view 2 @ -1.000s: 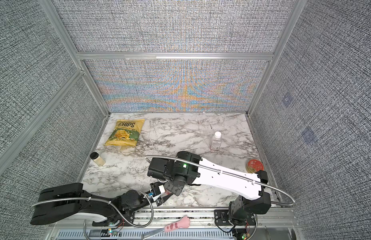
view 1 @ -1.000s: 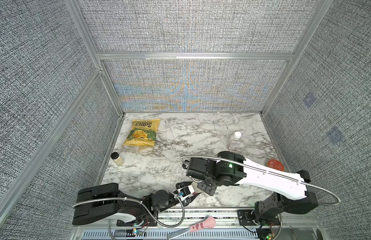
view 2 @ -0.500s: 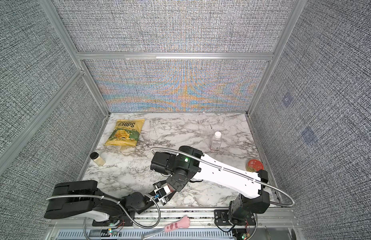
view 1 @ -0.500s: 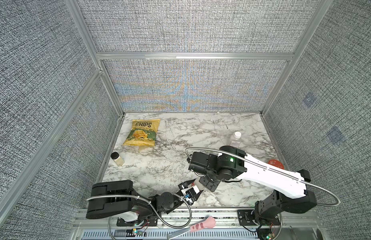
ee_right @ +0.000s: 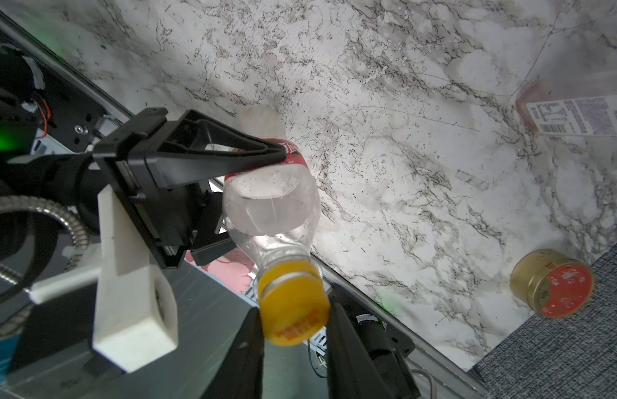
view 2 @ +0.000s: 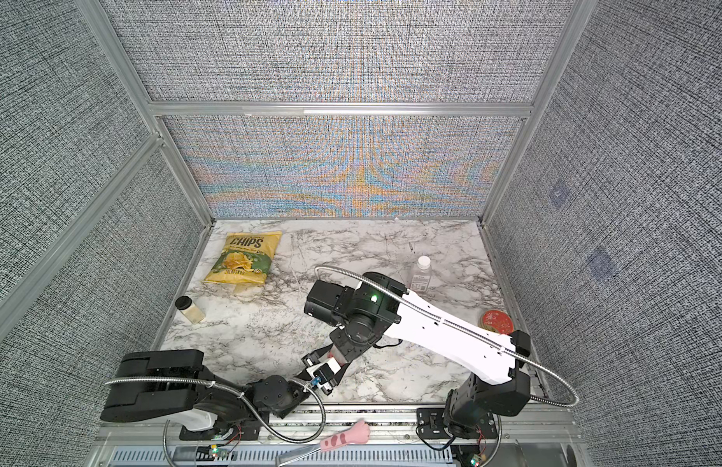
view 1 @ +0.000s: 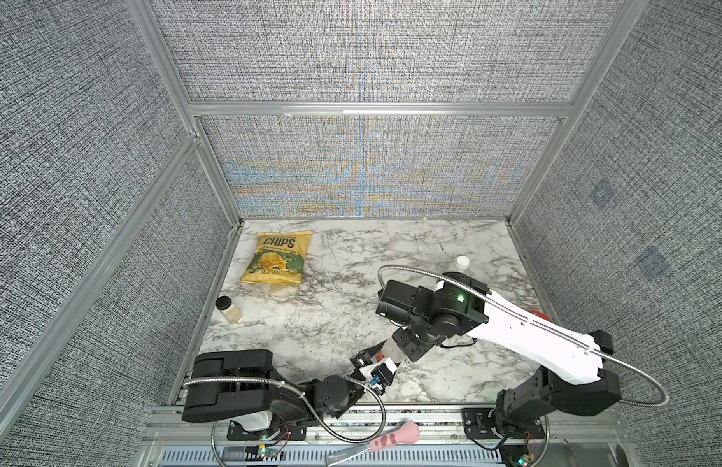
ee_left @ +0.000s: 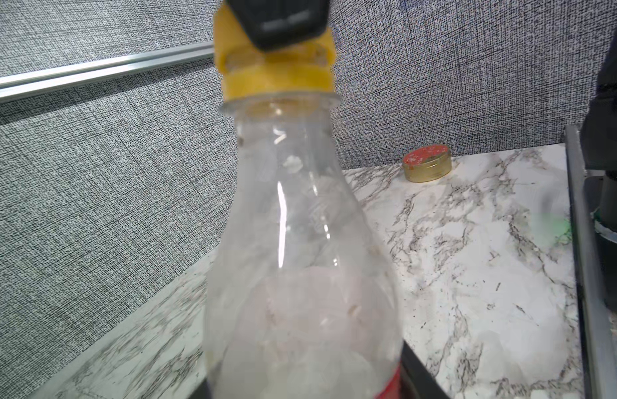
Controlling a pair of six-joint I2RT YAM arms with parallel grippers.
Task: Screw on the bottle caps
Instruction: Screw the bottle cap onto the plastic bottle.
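Note:
Near the table's front edge, a clear bottle with a red label (view 1: 385, 349) (view 2: 337, 356) (ee_left: 300, 259) (ee_right: 272, 200) leans between both arms. My left gripper (view 1: 374, 362) (view 2: 322, 370) (ee_left: 310, 387) holds its labelled body. The orange-yellow cap (ee_left: 276, 77) (ee_right: 293, 307) sits on its neck, and my right gripper (view 1: 406, 347) (ee_right: 295, 333) is shut on that cap. The pink-tinted bottle (view 2: 421, 279) (ee_right: 573, 114) stands at the back right with the white cap (view 1: 462, 262) (view 2: 423, 261) on top.
A yellow chips bag (view 1: 278, 258) lies at the back left. A small black-lidded jar (view 1: 228, 309) stands by the left wall. A red-lidded gold tin (view 2: 496, 321) (ee_left: 427, 164) (ee_right: 555, 286) sits by the right wall. A pink paw tool (view 1: 395, 440) rests on the front rail.
The left arm has folded in toward the right and the right wrist has shifted back and to the right above the bottle. Both grippers keep their hold.

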